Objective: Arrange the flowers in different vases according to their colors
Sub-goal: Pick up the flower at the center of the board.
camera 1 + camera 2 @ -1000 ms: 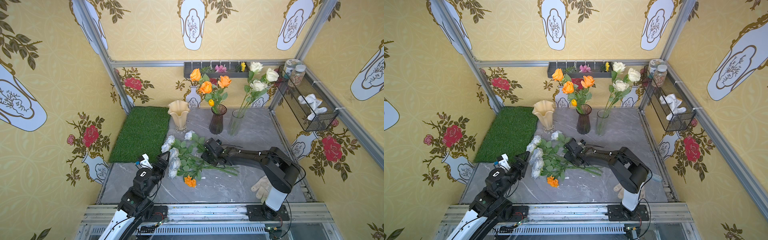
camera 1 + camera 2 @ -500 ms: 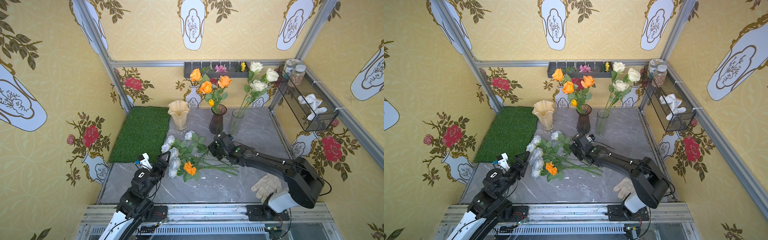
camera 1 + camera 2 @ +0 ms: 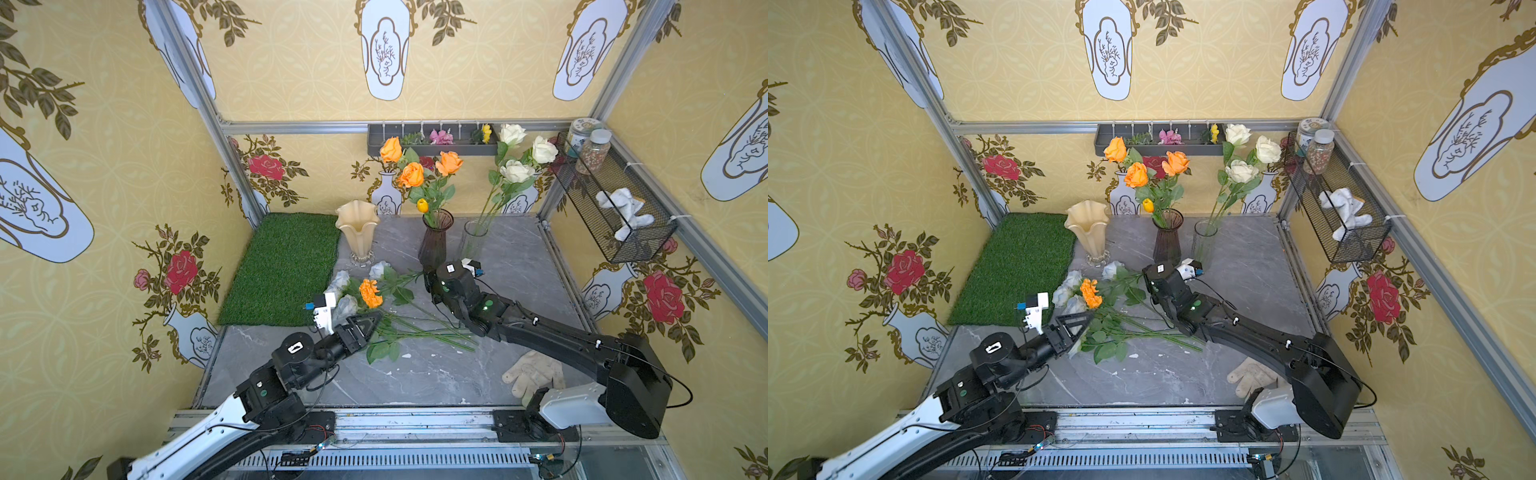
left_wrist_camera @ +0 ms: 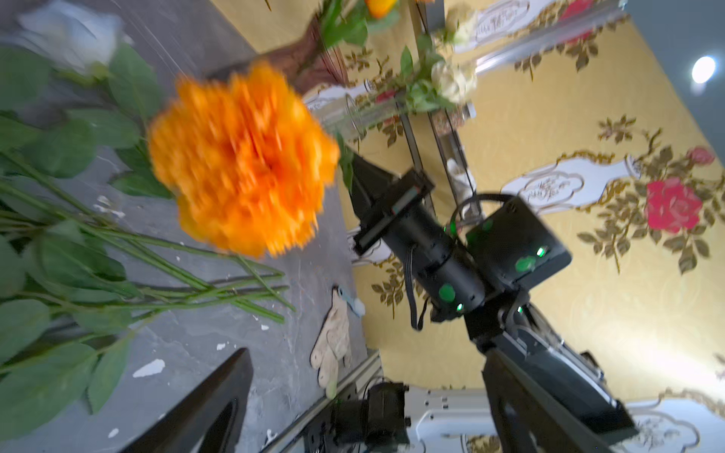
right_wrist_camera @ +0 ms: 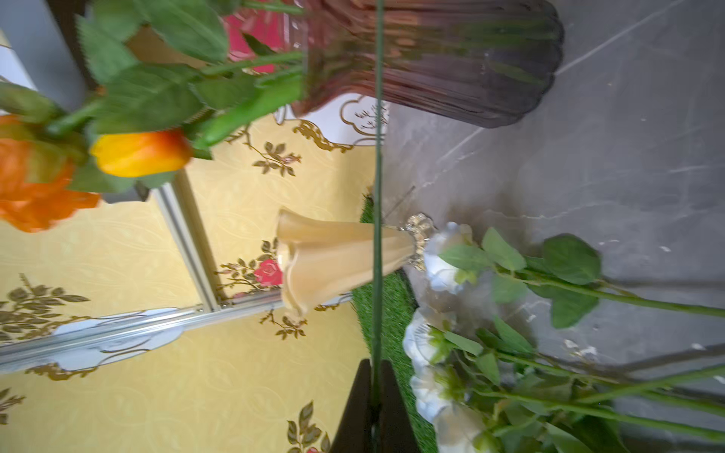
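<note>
Three vases stand in a row toward the back of the grey worktop [image 3: 436, 374]. A cream-amber vase [image 3: 357, 232] with a ruffled rim is next to the grass mat [image 3: 286, 266], a dark purple ribbed vase [image 3: 433, 245] is in the middle, and a clear cylinder vase [image 3: 471, 241] is on the far side. The purple one holds three orange roses [image 3: 410, 174] and a small yellow tulip [image 3: 422, 205]. The cylinder holds three cream-white roses [image 3: 516, 170].

Several pale blue-white roses [image 3: 341, 280] lie in a heap in front of the cream-amber vase, their long green stems fanning across the worktop toward the right arm.

The right tool [image 5: 374, 386] is just in front of the purple vase, and both top views hide its fingers under the wrist. Its own wrist view shows the jaws closed on one thin green stem. That stem belongs to the orange marigold [image 3: 370, 293], whose bloom sits over the heap of pale roses, between the two tools. The left wrist view shows the bloom large and blurred [image 4: 243, 157]. Whether it touches the flowers beneath cannot be told.

The left tool [image 3: 370, 324] is over the leaves at the near edge of the heap with its jaws apart, gripping nothing.

A glove [image 3: 534, 372] lies flat near the right arm's base. A wire basket [image 3: 615, 199] hangs on the side wall.
</note>
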### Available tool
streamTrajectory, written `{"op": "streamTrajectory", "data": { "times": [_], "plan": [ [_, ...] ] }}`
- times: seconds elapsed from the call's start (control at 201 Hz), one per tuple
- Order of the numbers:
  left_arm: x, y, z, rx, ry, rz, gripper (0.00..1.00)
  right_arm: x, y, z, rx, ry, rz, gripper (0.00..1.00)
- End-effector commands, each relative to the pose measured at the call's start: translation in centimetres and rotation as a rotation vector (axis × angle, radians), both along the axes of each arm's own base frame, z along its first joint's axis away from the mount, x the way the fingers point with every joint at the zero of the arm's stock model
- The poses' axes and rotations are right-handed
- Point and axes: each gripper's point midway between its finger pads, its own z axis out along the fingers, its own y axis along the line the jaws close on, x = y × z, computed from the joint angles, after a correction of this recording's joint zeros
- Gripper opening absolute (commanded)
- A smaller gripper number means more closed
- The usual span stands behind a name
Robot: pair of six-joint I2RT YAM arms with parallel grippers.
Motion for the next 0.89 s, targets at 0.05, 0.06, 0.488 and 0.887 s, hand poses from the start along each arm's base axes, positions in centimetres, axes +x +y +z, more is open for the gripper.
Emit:
{"op": "streamTrajectory", "data": {
  "times": [0.05,0.06,0.488,0.887],
  "plan": [
    [0.8,-2.8,1.6,-0.029,-0.118,0.163,0.83,1.0,-0.2,4.7,0.083,-0.162,-0.120,0.00],
    [0.9,-2.9,1.6,-0.044,-0.114,0.175,0.82,1.0,0.0,4.9,0.088,-0.170,-0.118,0.00],
    [4.2,-2.2,8.5,-0.334,-0.216,0.414,0.87,-0.4,2.0,5.7,0.190,-0.257,-0.069,0.00],
    [6.8,-2.0,7.1,-0.438,-0.156,0.437,0.82,-0.2,2.5,5.4,0.234,-0.271,-0.058,0.00]
  ]
}}
